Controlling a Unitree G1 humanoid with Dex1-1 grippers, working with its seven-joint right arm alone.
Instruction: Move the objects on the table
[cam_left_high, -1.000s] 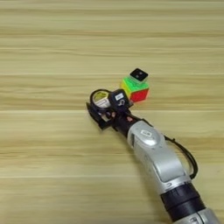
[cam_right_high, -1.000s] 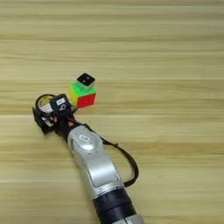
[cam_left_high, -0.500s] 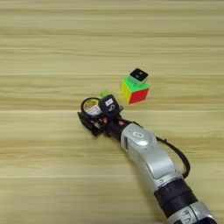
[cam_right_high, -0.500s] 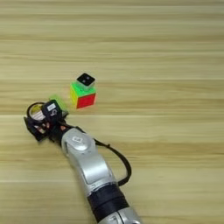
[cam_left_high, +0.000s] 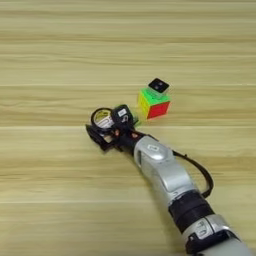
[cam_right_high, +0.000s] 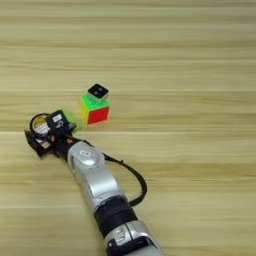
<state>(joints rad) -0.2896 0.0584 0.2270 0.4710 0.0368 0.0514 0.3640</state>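
Tool (cam_left_high: 109, 131): black two-fingered end of the right arm, low over the worktop left of centre. How far the fingers are open, and whether they press on anything, cannot be told.
Arm (cam_left_high: 162, 172): silver forearm running from the lower right edge up and left to the tool; a black cable (cam_left_high: 200, 172) loops off its right side. The lower part is cut off by the picture's edge.
Tool's ring (cam_left_high: 102, 119): black ring with a pale yellow label, fixed on top of the tool. Its near edge is covered by the tool's black parts.
Green bar (cam_left_high: 134, 120): only a lime patch shows just right of the tool; the rest is hidden behind it.
Puzzle cube (cam_left_high: 153, 103): green top, yellow left face, red right face; rests on the worktop up and right of the tool, apart from it.
Small cube (cam_left_high: 158, 85): black top with white edge, sitting on the puzzle cube's far corner; markings on top too small to read.
Worktop (cam_left_high: 55, 55): light wood with long horizontal grain, filling both views.
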